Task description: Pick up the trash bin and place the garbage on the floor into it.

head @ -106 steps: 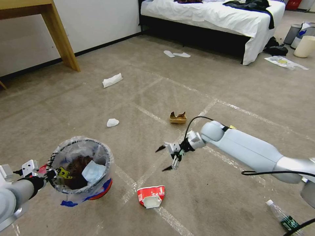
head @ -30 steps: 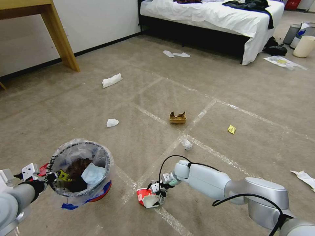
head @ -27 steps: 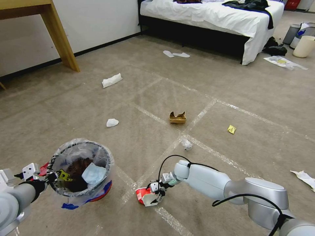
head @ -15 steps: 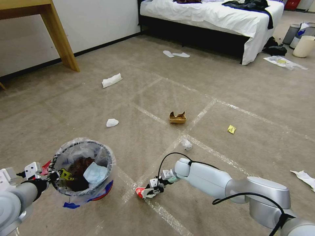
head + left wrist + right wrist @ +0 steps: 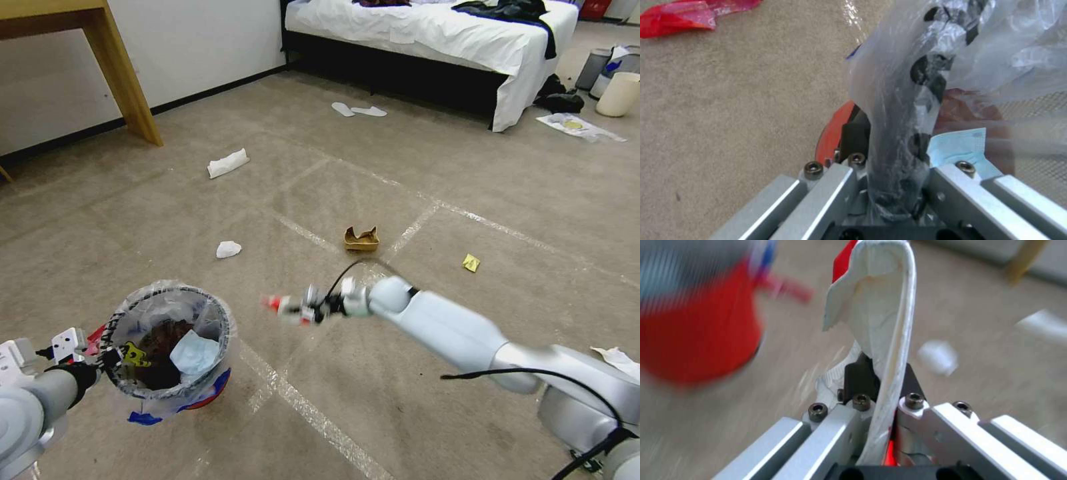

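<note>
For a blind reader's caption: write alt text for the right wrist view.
The right gripper has its fingers shut on a flattened red-and-white paper bowl, held above the beige carpet floor. The trash bin with its red base is close by, with white tissues lying beyond.

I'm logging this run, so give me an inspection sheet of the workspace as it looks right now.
Surface: carpet floor crossed by clear tape lines.
Job's things: bin lined with a plastic bag, holding a blue mask and dark litter; paper bowl flattened, off the floor.
Clutter: cardboard tray, two tissues, yellow scrap, white paper, red wrapper.
Grippers: left gripper clamps the bin's rim; right gripper pinches the bowl, beside the bin.
Cables: black cable looped at the right wrist.
Surroundings: bed, table leg, slippers, cream bucket.
</note>
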Controlling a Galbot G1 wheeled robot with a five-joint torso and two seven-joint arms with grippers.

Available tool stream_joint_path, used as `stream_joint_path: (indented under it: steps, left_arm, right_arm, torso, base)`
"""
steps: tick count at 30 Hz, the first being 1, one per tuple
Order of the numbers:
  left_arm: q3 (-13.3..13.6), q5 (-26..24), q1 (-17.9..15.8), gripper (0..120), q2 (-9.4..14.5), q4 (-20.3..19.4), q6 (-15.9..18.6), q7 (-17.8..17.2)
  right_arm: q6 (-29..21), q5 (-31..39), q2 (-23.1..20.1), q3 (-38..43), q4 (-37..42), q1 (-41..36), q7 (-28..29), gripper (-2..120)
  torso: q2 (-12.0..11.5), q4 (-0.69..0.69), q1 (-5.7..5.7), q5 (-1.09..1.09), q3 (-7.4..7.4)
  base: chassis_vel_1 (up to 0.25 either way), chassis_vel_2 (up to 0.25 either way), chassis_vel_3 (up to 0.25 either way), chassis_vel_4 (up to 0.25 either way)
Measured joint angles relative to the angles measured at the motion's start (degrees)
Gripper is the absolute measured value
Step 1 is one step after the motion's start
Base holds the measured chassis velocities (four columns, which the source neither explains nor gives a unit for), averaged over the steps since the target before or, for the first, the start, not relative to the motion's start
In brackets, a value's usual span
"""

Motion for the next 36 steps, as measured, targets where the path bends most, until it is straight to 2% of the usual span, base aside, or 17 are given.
stream_joint_path:
  steps: [2, 5, 7, 12, 20, 36]
  left_arm:
    - [0.7, -0.08, -0.55, 1, -0.01, 0.45, -0.16, 0.35]
    - [1.06, -0.08, -0.9, 1, -0.01, 0.74, -0.31, 0.55]
    - [1.69, -0.1, -1.66, 1, 0.14, 1.37, -0.47, 0.8]
    - [2.25, -0.14, -2.45, 1, 0.73, 2.62, -0.66, 1.17]
    - [2.46, -1.01, -3.22, 1, 1.74, 3.12, -0.88, 1.07]
    - [2.9, -1.0, -3.09, 1, 1.44, 2.65, -0.96, 1.07]
  right_arm:
    - [1.1, 7.66, 0.39, 3.28, 4.9, -0.1, 1.85, 0]
    - [1.77, 10.8, 1.01, 4.14, 6.39, -0.15, 1.23, 0]
    - [2.88, 17.07, 2.56, 5.5, 9.19, 0.02, -2.76, 0]
    - [2.74, 22.83, 3.75, 4.58, 13.74, 0.41, -7.78, 0]
    - [2.68, 20.67, 4.61, -2.16, 15.74, -0.81, -10.49, 0]
    - [2.45, 17.78, 6.56, -4.98, 15.03, -2.39, -11.73, 0]
  torso:
    - [0.0, 0.02, 0.0, 0.0, -0.01]
    - [0.0, 0.02, 0.0, -0.01, 0.0]
    - [0.0, 0.03, 0.0, -0.01, 0.0]
    - [0.01, 0.03, 0.0, -0.02, -0.01]
    - [0.01, 0.02, 0.0, -0.01, -0.01]
    - [0.01, 0.01, -0.01, -0.01, -0.01]
  base:
    - [0.0, 0.0, 0.0, 0.0]
    - [0.0, 0.0, 0.0, 0.0]
    - [0.0, 0.0, 0.0, 0.0]
    - [0.0, 0.0, 0.0, 0.0]
    - [0.0, 0.0, 0.0, 0.0]
    - [0.0, 0.0, 0.0, 0.0]
